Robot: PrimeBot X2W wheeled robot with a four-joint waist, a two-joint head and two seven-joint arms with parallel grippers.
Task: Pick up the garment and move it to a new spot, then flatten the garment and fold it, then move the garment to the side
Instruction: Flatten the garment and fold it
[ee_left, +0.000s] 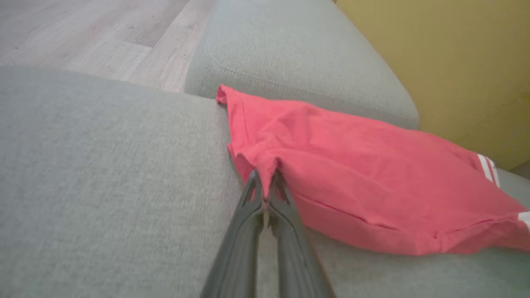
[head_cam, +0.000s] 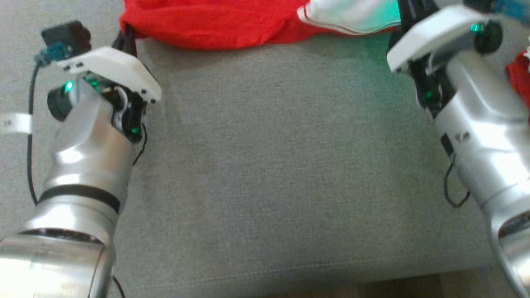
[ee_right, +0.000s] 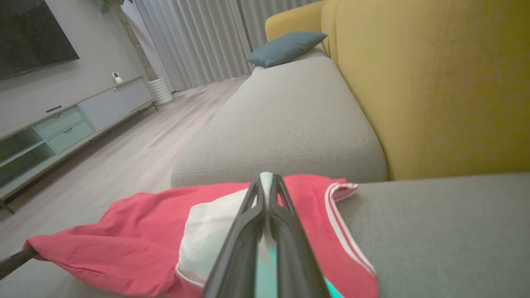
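The garment (head_cam: 215,25), red with white striped trim, lies bunched at the far edge of the grey sofa seat (head_cam: 269,165). My left gripper (ee_left: 265,176) is shut on a pinch of the garment's (ee_left: 364,182) red edge, at its left end in the head view (head_cam: 126,39). My right gripper (ee_right: 267,182) is shut on the garment's (ee_right: 124,236) white part, and pale fabric shows between its fingers. In the head view that white part (head_cam: 352,14) rises toward the right gripper (head_cam: 403,18). Both silver forearms frame the bare seat.
A yellow sofa back (ee_right: 434,82) stands behind the seat. A neighbouring grey cushion (ee_right: 281,124) carries a blue pillow (ee_right: 285,47). Wood floor (ee_left: 83,33) and a low cabinet (ee_right: 62,124) lie beyond. The seat's front edge (head_cam: 290,273) is near. More red cloth (head_cam: 519,78) shows at the right.
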